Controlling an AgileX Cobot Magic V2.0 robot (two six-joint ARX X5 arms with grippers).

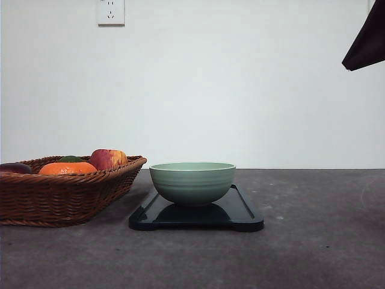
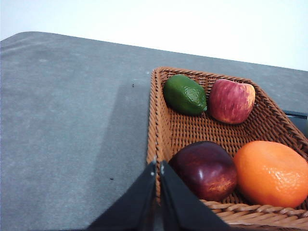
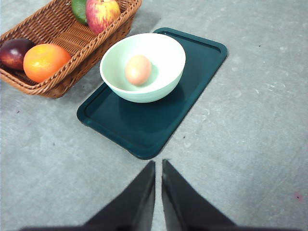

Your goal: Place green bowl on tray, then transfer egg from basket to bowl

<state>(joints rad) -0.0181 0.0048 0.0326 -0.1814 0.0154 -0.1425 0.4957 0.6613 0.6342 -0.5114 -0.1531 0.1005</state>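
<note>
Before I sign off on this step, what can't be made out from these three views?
- Egg: in the front view the green bowl wall hides it; the right wrist view shows it inside.
- Tray lettering: none visible in any view.
- Basket: its left end is cut off by the front view's edge; fruit sits mostly behind the rim.
- Left gripper and right gripper: fingers nearly touching, a thin gap between the tips.

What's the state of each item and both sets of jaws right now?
green bowl: upright on the tray, holding the egg
egg: lying in the bowl
tray: flat on the table, beside the basket
basket: holds lime, red apple, dark apple, orange
left gripper: jaws shut, empty, at the basket's rim
right gripper: jaws shut, empty, clear of the tray
</note>
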